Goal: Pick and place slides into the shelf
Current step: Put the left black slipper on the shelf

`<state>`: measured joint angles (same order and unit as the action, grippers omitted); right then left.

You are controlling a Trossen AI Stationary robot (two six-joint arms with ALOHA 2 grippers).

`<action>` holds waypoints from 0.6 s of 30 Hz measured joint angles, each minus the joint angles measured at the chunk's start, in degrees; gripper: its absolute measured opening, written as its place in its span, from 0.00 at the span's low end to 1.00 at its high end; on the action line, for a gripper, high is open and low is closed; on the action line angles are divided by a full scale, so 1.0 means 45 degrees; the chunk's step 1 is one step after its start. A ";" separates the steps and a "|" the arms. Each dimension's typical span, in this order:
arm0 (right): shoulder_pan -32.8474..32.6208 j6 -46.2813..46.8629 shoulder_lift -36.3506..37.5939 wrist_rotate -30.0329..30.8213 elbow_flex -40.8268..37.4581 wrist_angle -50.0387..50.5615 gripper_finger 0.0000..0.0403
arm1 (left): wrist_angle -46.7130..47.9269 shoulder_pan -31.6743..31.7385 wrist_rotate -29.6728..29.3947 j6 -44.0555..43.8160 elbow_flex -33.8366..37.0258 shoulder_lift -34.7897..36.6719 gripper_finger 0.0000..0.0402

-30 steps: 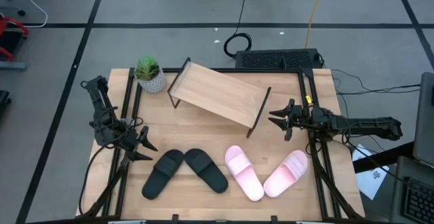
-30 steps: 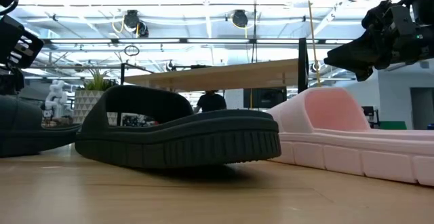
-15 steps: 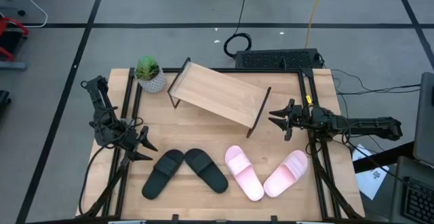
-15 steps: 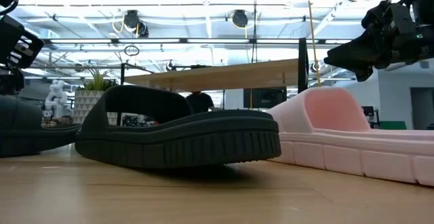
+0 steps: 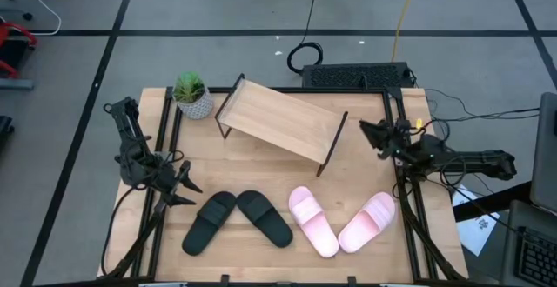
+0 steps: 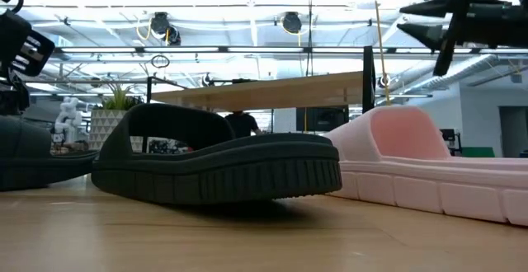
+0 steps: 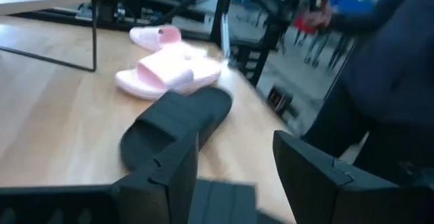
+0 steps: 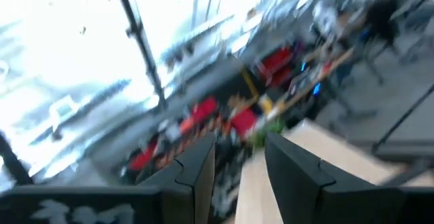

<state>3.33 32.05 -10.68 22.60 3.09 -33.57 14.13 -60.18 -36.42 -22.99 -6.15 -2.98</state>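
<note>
Two black slides [image 5: 209,222] [image 5: 265,217] and two pale pink slides [image 5: 312,222] [image 5: 367,222] lie sole-down in a row near the table's near edge. The shelf [image 5: 278,122], a slanted light-wood board on a black frame, stands toward the far edge and holds nothing. My left gripper [image 5: 195,196] is open, just left of the left black slide [image 7: 176,125]. My right gripper [image 5: 365,132] is open and raised [image 6: 408,18], right of the shelf's right end, above and beyond the pink slides.
A small potted plant [image 5: 191,96] stands at the shelf's left end near the far left corner. Bare tabletop [image 5: 252,170] lies between the shelf and the row of slides. Black rails [image 5: 409,226] run along the table's left and right sides.
My right gripper has risen, tipped its fingers upward and shifted toward the table's far edge, staying open. The left arm and all the slides have kept still.
</note>
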 joint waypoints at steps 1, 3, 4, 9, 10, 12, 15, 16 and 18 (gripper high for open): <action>0.0000 -0.0104 0.0000 0.0150 0.0000 -0.0373 0.30 | -0.0151 0.0000 0.0000 -0.0120 0.0000 0.0000 0.48; 0.0000 -0.0277 0.0001 0.0354 0.0000 -0.0880 0.30 | -0.0420 0.0000 -0.0021 -0.0105 0.0000 0.0000 0.48; 0.0000 -0.0289 -0.0003 0.0351 0.0000 -0.1141 0.30 | -0.0461 0.0000 -0.0078 0.0067 0.0000 0.0000 0.48; -0.0005 0.0110 -0.0005 0.0271 0.0000 -0.2447 0.30 | -0.0446 0.0000 -0.0389 0.1116 0.0000 0.0000 0.48; -0.0006 0.0241 -0.0004 0.0264 0.0000 -0.2682 0.30 | -0.0446 0.0000 -0.0386 0.1315 0.0000 0.0000 0.48; -0.0010 0.0532 0.0000 0.0237 0.0000 -0.3059 0.30 | -0.0454 0.0000 -0.0397 0.1857 0.0000 0.0000 0.48; -0.0010 0.0596 0.0000 -0.0103 0.0000 -0.3452 0.30 | -0.0944 0.0000 -0.0951 0.2661 0.0000 -0.0005 0.48; -0.0016 0.0577 0.0000 -0.0156 0.0000 -0.3547 0.30 | -0.1312 0.0001 -0.1092 0.2884 0.0000 0.0000 0.48; -0.0015 0.0459 0.0000 -0.0405 0.0000 -0.3697 0.30 | -0.2181 0.0002 -0.1295 0.3303 0.0000 0.0000 0.48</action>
<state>3.27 34.11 -10.68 20.77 3.09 -50.20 4.31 -60.17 -42.25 -8.12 -6.15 -2.98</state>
